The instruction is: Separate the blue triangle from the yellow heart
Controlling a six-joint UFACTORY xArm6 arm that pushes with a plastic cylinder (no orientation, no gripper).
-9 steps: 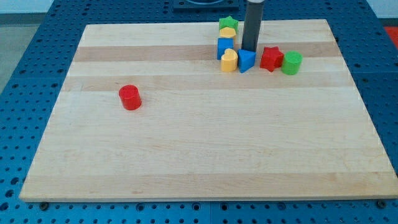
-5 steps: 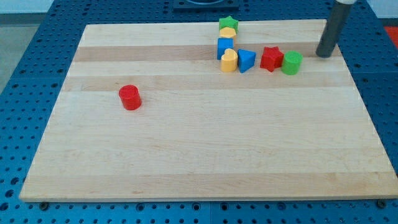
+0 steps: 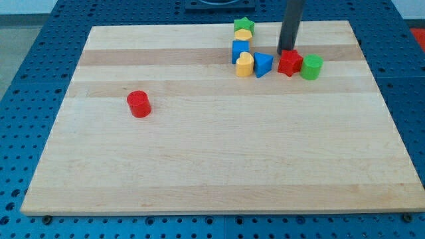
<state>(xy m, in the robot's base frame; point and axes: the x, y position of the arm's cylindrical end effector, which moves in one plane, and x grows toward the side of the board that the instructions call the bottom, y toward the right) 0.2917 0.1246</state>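
The blue triangle [image 3: 263,64] lies near the view's top, touching the right side of the yellow heart [image 3: 244,65]. My tip [image 3: 287,50] stands just above the red star [image 3: 289,62], up and to the right of the blue triangle, with a small gap to it. The rod rises out of the view's top.
A blue block [image 3: 240,48], a yellow block [image 3: 242,34] and a green star [image 3: 244,26] stack up the view above the heart. A green cylinder [image 3: 311,67] touches the red star's right. A red cylinder [image 3: 139,104] sits alone at the left. The wooden board [image 3: 212,159] fills the view.
My tip went from behind the blue triangle out to the board's right edge, then came back left to just above the red star. No block has moved.
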